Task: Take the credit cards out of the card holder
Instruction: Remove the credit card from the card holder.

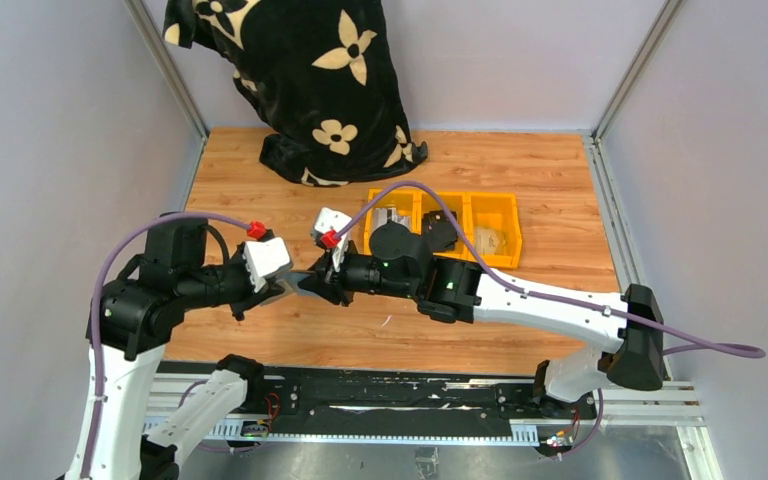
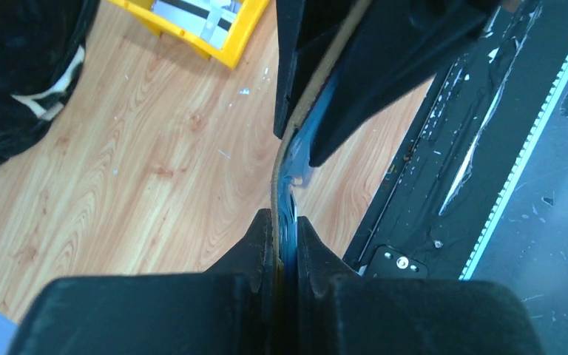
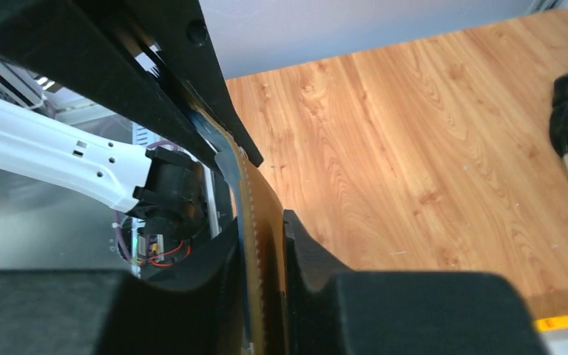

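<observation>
The brown card holder (image 2: 281, 166) hangs edge-on above the wooden table, between my two grippers. Its stitched leather side and bluish shiny sleeves show in both wrist views. My left gripper (image 2: 285, 223) is shut on its near end. At the far end, the right gripper's fingers (image 2: 384, 74) are closing on it from both sides. In the right wrist view the card holder (image 3: 255, 211) sits between the fingers of my right gripper (image 3: 260, 220), which are closing on it. In the top view the two grippers (image 1: 295, 283) (image 1: 314, 287) meet tip to tip. The credit cards are hidden.
Yellow bins (image 1: 445, 225) with small items stand behind the right arm. A black cloth with cream flowers (image 1: 305, 80) lies at the back. The black rail (image 1: 400, 395) runs along the table's near edge.
</observation>
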### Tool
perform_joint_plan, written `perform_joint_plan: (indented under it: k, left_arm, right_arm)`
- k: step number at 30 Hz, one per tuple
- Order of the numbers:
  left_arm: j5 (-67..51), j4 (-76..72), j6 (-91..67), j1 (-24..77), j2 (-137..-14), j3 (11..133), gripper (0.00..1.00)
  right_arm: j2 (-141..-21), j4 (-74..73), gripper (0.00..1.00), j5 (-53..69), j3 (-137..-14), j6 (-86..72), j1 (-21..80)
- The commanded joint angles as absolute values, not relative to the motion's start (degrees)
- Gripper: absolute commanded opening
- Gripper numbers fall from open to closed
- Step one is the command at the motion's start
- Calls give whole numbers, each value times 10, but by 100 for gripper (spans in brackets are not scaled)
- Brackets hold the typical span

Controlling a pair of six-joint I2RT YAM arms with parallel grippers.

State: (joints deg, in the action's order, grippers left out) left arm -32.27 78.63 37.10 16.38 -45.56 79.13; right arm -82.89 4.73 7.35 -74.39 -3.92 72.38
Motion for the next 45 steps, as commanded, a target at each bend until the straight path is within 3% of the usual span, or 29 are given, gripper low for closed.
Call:
perform_joint_plan:
  k: [1,3,6,7,9,12,20,33,34,36,38,41,45]
  left_arm:
    - [-375,782,388,169,-432,809,5]
    - [-399,782,398,169,-423,809,22]
    - [-434,781,407,169,-407,810,57]
    - [-446,780,405,169,-403,809,64]
    - [-473,776,389,169,-397,810,71]
    - [-497,724,309,169,-387,802,72]
    - [-566,583,119,169,-370,799,61]
    - [-720,568,3,169,-409,814,21]
    - [-717,567,3,169,-409,816,17]
    - [-695,562,-15,169,-409,820,7]
    - [-653,559,-25,169,-410,825,0]
    - [-582,559,-31,169,-408,824,0]
    - [-519,559,-37,169,-407,806,0]
  right_arm:
    - [-790,52,13,78,-739,-13,727]
    - [-778,41,1,123,-739,-9,722]
    - [-753,42,0,184,-730,-17,718]
    - [-742,51,0,201,-723,-24,716]
    - [-718,90,0,228,-700,-48,711]
    - [-686,163,0,255,-660,-94,708]
    - [-640,245,0,285,-600,-156,708]
    - [-610,289,1,311,-574,-181,708]
    - [-609,285,8,308,-574,-180,708]
    - [-604,272,41,291,-576,-181,708]
    - [-594,252,57,247,-580,-175,708]
    - [-562,228,63,169,-587,-165,708]
    - [-532,221,56,102,-596,-194,708]
